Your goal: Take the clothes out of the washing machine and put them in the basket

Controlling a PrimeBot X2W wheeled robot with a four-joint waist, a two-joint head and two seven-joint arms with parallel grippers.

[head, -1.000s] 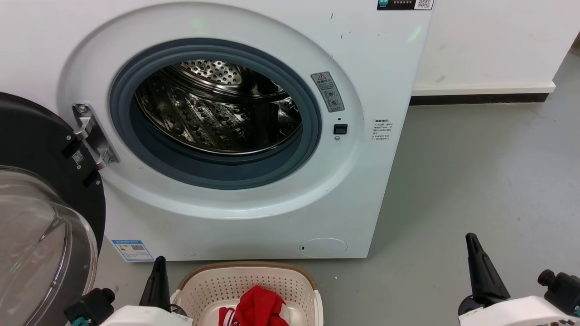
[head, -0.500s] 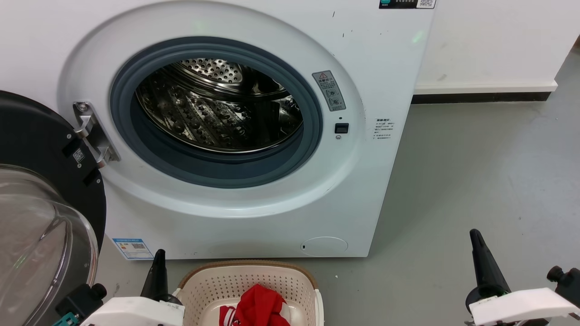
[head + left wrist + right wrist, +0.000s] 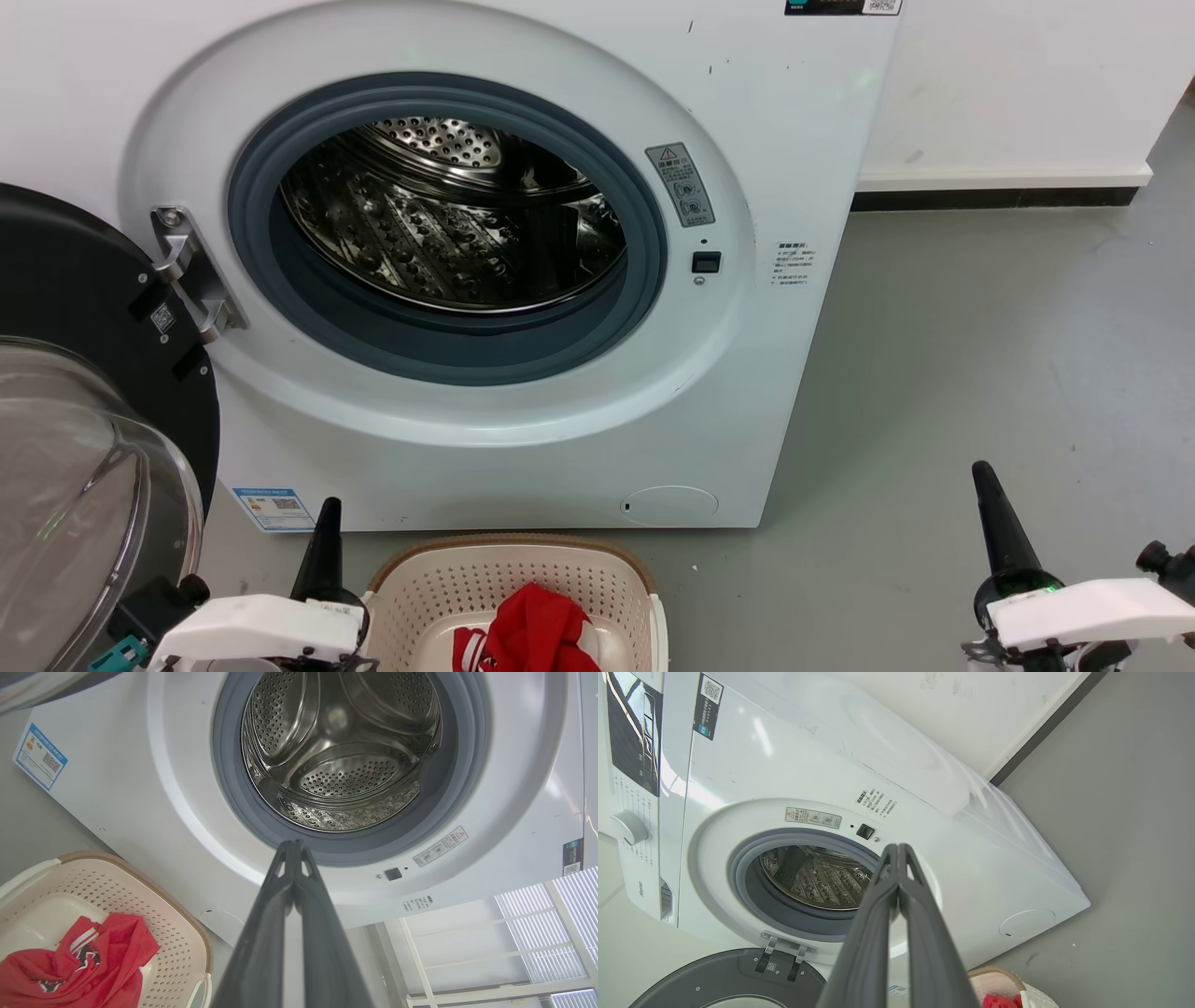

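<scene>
Shifting a touch near the washing machine (image 3: 523, 467), both pairs of dark fingertips are sitting about as high as a second ago. The pale wrist housings are swinging outward from the machine's middle, and the whole head view is also drifting slightly, so part of that is the camera moving. Of the two, the left gripper (image 3: 327, 523) is pointing up at the machine's lower front, below the porthole's left side, with its fingers pressed together on nothing. Off the machine's right side, the right gripper (image 3: 986, 490) is hanging over grey floor (image 3: 980, 327), likewise closed flat and carrying nothing. Red with white trim, the clothes (image 3: 532, 630) are lying bunched in the basket (image 3: 504, 544), which is sitting on the floor just in front of the machine's base, under the porthole. Inside the machine the steel drum (image 3: 448, 224) is showing bare perforated metal in the head view and both wrist views, so the unloading is looking finished, or as good as. Its lowest front strip is lying partly hidden behind the grey gasket (image 3: 448, 359) in the head view, and a last check there is all that seems to be remaining. Standing open at the machine's left, the black-rimmed glass door (image 3: 84, 280) is crowding the left arm and is the likeliest thing to be getting in the way. Dark skirting (image 3: 990, 199) is running along a white wall behind the machine's right.
</scene>
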